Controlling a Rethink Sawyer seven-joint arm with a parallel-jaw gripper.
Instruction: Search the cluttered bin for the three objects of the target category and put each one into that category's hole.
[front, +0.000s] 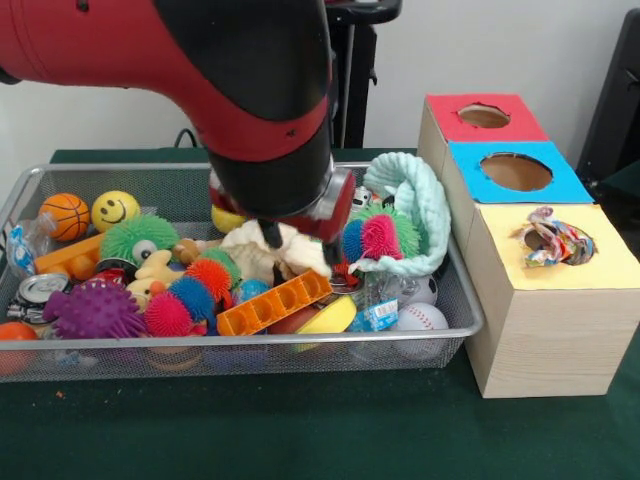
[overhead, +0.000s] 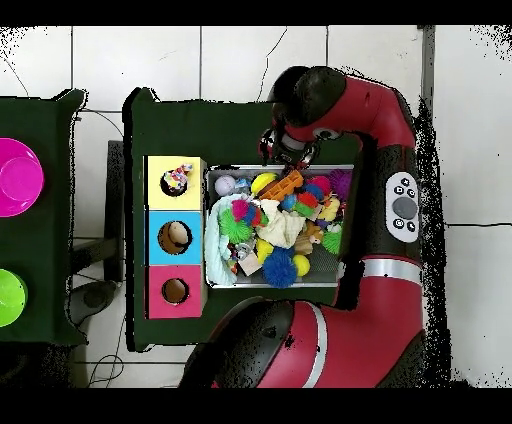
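Observation:
The wire bin (front: 470, 310) holds the clutter. My gripper (front: 298, 243) hangs low over its middle, open, with its dark fingers clear of the cream waffle cloth (front: 248, 250), which bunches up among the toys. The mint-green waffle cloth (front: 425, 205) lies curled at the bin's right end, beside the boxes. The small dotted white cloth (front: 552, 242) sits in the round hole of the yellow-topped box (front: 600, 265). In the overhead view the cream cloth (overhead: 283, 228) lies mid-bin, the mint cloth (overhead: 214, 255) along the box side, and the dotted cloth (overhead: 177, 178) in the yellow hole.
The blue-topped hole (front: 515, 172) and the red-topped hole (front: 484, 116) stand behind the yellow box. Spiky balls (front: 95, 310), a smiley ball (front: 115, 208), a small basketball (front: 64, 215), an orange block (front: 272, 305), baseballs (front: 420, 318) and plush toys (front: 158, 270) crowd the bin.

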